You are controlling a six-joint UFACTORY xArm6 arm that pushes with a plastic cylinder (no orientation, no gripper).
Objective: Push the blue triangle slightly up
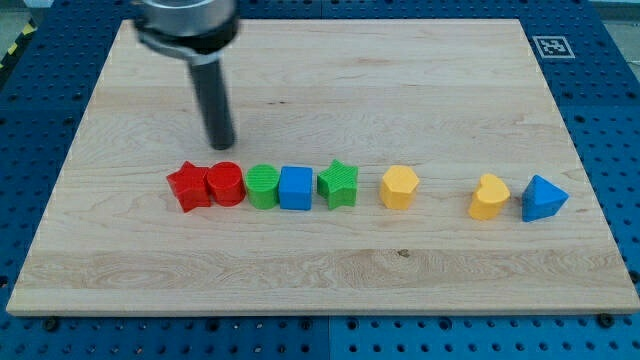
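The blue triangle [543, 198] lies at the view's right end of a row of blocks on the wooden board [400, 90], just right of a yellow heart [489, 197]. My tip [221, 146] is far to the left of it, just behind the red cylinder [226, 184] and not touching any block.
The row, from the view's left: a red star [188, 186], the red cylinder, a green cylinder [263, 186], a blue cube [295, 187], a green star [338, 184], a yellow hexagon [399, 187]. A blue pegboard surface [610, 80] surrounds the board.
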